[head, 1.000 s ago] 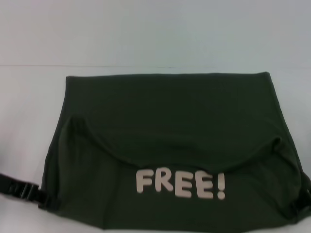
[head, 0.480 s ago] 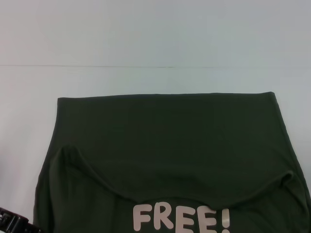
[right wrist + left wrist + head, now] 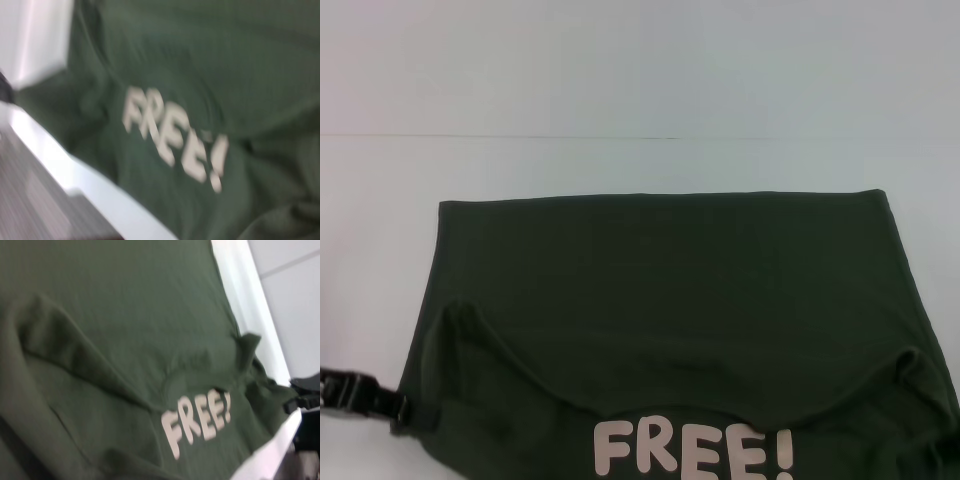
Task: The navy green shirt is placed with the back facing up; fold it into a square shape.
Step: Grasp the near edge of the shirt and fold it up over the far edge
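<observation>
**Olive shirt folded across the near surface, both grippers at its lower corners**

The left gripper (image 3: 365, 397) sits at the shirt's near left corner, its dark body coming in from the left edge of the head view and meeting the cloth's hem; whether its jaws are pinched on the fabric or merely against it cannot be told. The right gripper (image 3: 306, 401) appears only as a dark shape at the shirt's near right corner in the left wrist view, touching or just beside the cloth; the state of its jaws cannot be told either.

The navy green shirt (image 3: 670, 290) lies on the white surface (image 3: 640, 165), filling the near half of the head view; its far edge runs straight and nearly level from left to right; its left and right sides slant outward toward the robot. A plain layer is folded over the front, and its lower edge curves in a shallow arc, with small raised folds at both ends; below that arc the cream letters "FREE!" (image 3: 692, 452) show, partly cut off by the bottom of the view.

Beyond the far edge the surface is bare white up to a thin line; a narrow strip of surface shows on the left side.
</observation>
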`<state>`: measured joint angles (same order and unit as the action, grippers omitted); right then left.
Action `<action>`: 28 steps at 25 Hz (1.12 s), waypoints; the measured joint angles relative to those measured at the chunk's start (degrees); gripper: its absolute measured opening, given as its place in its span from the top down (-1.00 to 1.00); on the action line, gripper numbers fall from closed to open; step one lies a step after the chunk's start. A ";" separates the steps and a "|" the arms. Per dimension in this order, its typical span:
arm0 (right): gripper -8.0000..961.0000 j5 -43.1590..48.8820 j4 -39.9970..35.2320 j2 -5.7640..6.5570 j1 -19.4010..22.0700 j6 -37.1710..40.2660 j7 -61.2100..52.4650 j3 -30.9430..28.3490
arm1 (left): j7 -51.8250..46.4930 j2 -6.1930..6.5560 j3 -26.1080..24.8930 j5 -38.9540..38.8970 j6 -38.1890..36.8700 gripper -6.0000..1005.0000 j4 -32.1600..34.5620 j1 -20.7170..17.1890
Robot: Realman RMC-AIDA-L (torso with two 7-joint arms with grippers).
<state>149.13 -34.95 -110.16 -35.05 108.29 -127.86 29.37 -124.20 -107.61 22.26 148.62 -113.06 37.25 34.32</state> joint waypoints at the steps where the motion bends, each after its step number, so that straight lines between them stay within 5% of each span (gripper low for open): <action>1: 0.90 -1.22 0.66 0.48 0.02 0.37 0.00 -1.60 | -0.09 0.11 -0.67 -0.01 0.31 0.96 -0.14 0.09; 4: 0.90 -5.69 2.60 1.87 0.36 0.58 -0.40 -5.46 | -0.67 0.34 -4.49 -0.01 2.14 0.96 -0.37 0.55; 8: 0.90 -10.48 3.11 2.11 0.59 -2.57 -1.60 -8.16 | -1.73 0.62 -10.49 -0.53 6.73 0.96 -1.38 1.10; 13: 0.90 -14.90 5.60 1.77 0.31 -9.91 -3.29 -8.56 | -3.44 0.70 -15.27 -6.02 13.81 0.96 -1.93 0.06; 20: 0.90 -18.69 6.85 0.12 0.77 -23.21 -2.86 -8.64 | -2.04 -0.23 -15.48 -13.33 23.68 0.96 -7.22 -0.98; 28: 0.90 -25.23 7.38 -3.04 0.78 -34.14 0.64 -8.65 | 1.96 -4.92 -15.27 -17.59 34.95 0.96 -8.77 0.95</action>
<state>123.90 -27.57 -113.19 -34.27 74.15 -127.22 20.73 -122.24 -112.53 6.99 131.03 -78.11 28.48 35.27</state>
